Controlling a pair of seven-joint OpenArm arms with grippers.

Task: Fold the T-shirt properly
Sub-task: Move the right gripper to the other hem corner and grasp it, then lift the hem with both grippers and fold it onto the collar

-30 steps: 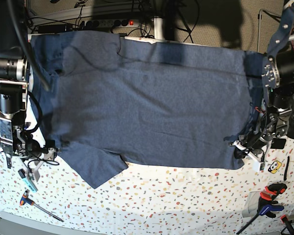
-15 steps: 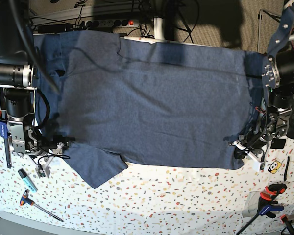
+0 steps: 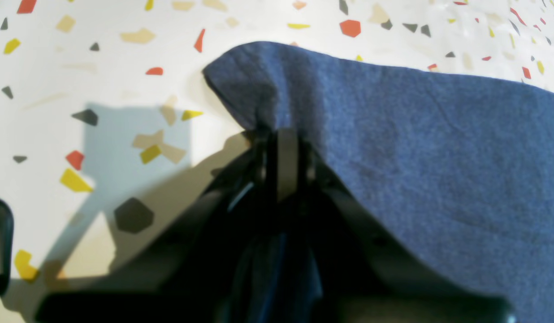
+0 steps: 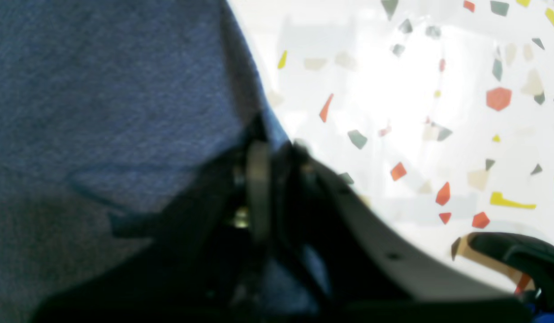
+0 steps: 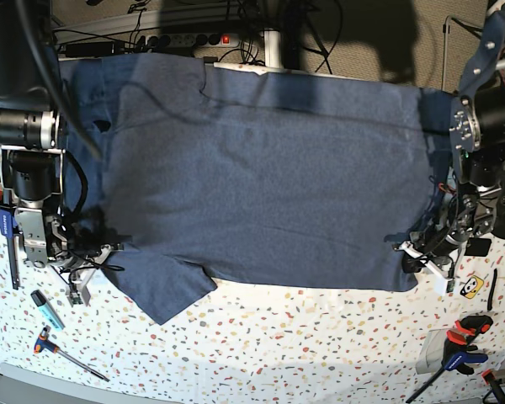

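The navy T-shirt point(image 5: 261, 177) lies spread flat across the table, plain side up, with one sleeve pointing toward the front left. My left gripper point(image 5: 406, 252) is shut on the shirt's front right corner. In the left wrist view the left gripper point(image 3: 283, 139) pinches a raised fold of the cloth point(image 3: 416, 157). My right gripper point(image 5: 109, 249) is closing on the shirt's edge beside the front left sleeve. In the right wrist view the right gripper point(image 4: 266, 143) closes on the border of the cloth point(image 4: 102, 89) where it meets the table.
The speckled table point(image 5: 303, 345) shows along the front. A blue marker point(image 5: 47, 308) and a T-handle key point(image 5: 67, 353) lie at the front left. Clamps point(image 5: 463, 345) and a yellow sticker point(image 5: 472, 286) sit at the front right. A power strip point(image 5: 181, 39) and cables run behind.
The arm on the base view's left has shifted right toward the shirt, bringing its gripper onto the edge by the sleeve. The other arm has not moved.
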